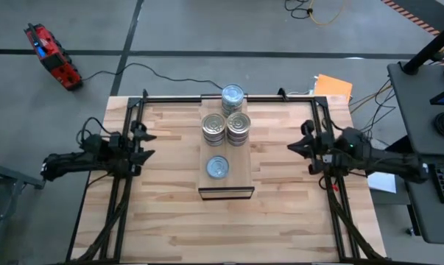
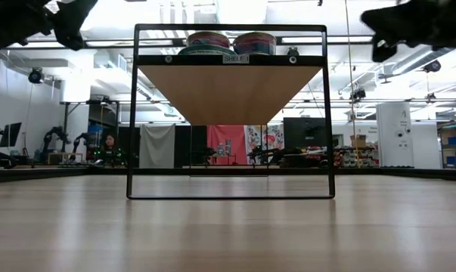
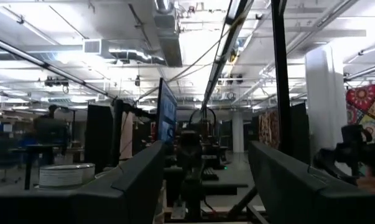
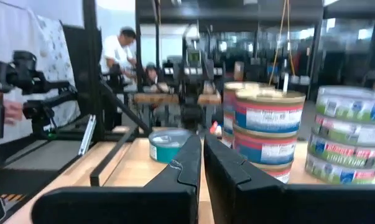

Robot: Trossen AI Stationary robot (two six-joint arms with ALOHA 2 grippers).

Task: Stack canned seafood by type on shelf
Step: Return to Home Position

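Job prob. done: all tins [image 1: 214, 129] sit on the shelf [image 1: 240, 177], three stacks at the far end and one single nearer. Left end effector [image 3: 206, 149] is partly open w/ nothing held; right end effector [image 4: 201, 143] is closed, empty. Both are parked at the surface [image 1: 170, 221] sides.

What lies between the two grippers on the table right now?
In the high view, the shelf with its stacked canned seafood stands between the left gripper and the right gripper, touching neither.

pale wood shelf [image 1: 240, 177], red-and-blue labelled tins [image 4: 269, 121], green-labelled tins [image 4: 346, 142]
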